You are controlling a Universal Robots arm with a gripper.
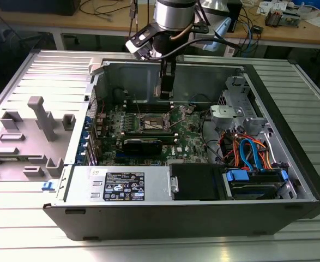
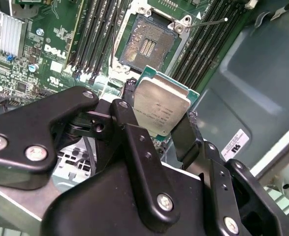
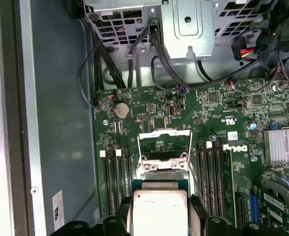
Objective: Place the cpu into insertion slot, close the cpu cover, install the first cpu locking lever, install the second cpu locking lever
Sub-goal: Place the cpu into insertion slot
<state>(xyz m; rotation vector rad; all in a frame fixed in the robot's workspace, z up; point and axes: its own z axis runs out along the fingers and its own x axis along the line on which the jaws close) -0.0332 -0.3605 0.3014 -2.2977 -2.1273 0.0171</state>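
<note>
Pincer [image 2: 160, 114] clamped on cpu [image 2: 160, 101] edges, hovering just short of open insertion slot [image 2: 146, 46], cpu cover [image 3: 164, 142] raised. Best practice: keep chip level, square to socket, lower straight, no sliding over contacts.

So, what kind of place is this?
Probably an electronics lab or workshop: an opened computer case lies on a metal table, wooden workbenches with cables stand behind, and a robot claw holds the cpu.

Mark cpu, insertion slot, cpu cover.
cpu [image 2: 161, 110], second wrist view, middle of its metal top.
insertion slot [image 2: 145, 46], second wrist view, dark contact field.
cpu cover [image 3: 165, 132], first wrist view, raised frame's end bar.
</note>
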